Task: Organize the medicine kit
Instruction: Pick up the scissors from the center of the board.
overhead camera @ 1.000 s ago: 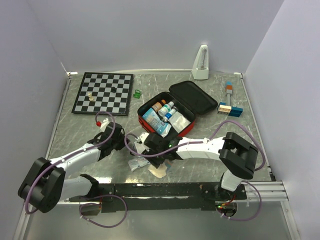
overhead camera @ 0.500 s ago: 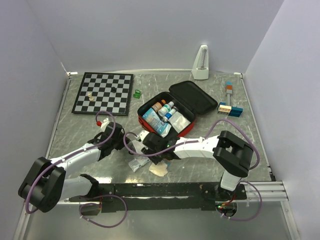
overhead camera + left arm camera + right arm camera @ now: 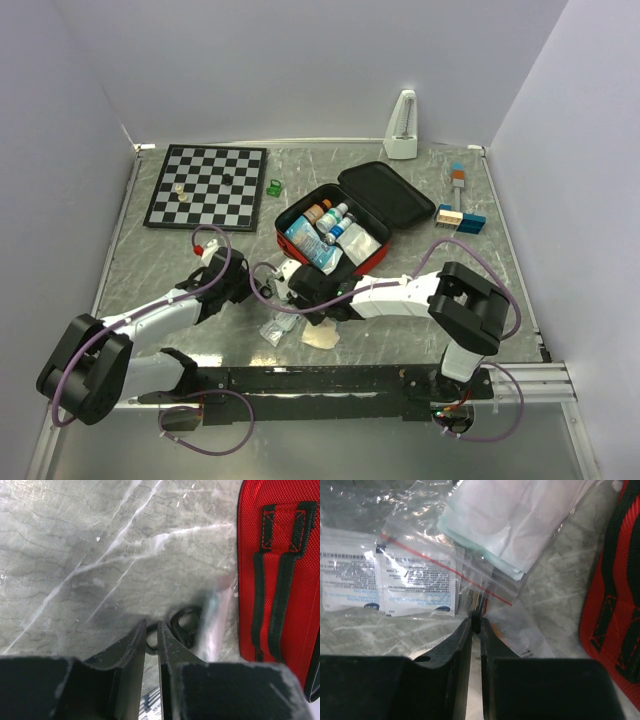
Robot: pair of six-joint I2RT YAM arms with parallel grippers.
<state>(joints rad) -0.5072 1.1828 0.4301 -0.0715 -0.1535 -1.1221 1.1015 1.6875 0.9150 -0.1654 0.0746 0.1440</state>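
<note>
Kit (image 3: 388,197) lies open, lid flat back, just beyond both grippers. The tray half holds bottles (image 3: 330,215) and packets packed close, so I judge the job well along. Left out on the table: a heap of clear bags (image 3: 485,520) under the right gripper (image 3: 476,622), and a tan pad (image 3: 322,338) on its near side. Those need to go in, then the lid needs closing. Right gripper: fingers pressed nearly together, only a sliver between them, pinching something at the heap's edge. I cannot tell which thing in the heap it has. White printed sachets (image 3: 415,580) sit in a bag just ahead and left of the tips, a bag with pale green padding ahead and above, and the kit's red wall is close on the right. Left gripper (image 3: 151,630): fingers also drawn close, with a thin gap. A dark loop (image 3: 186,625) lies just past the tips, slightly right. I cannot tell whether the fingers grip it or merely touch it. The kit's red shell stands off to the right of that gripper, apart from it.
</note>
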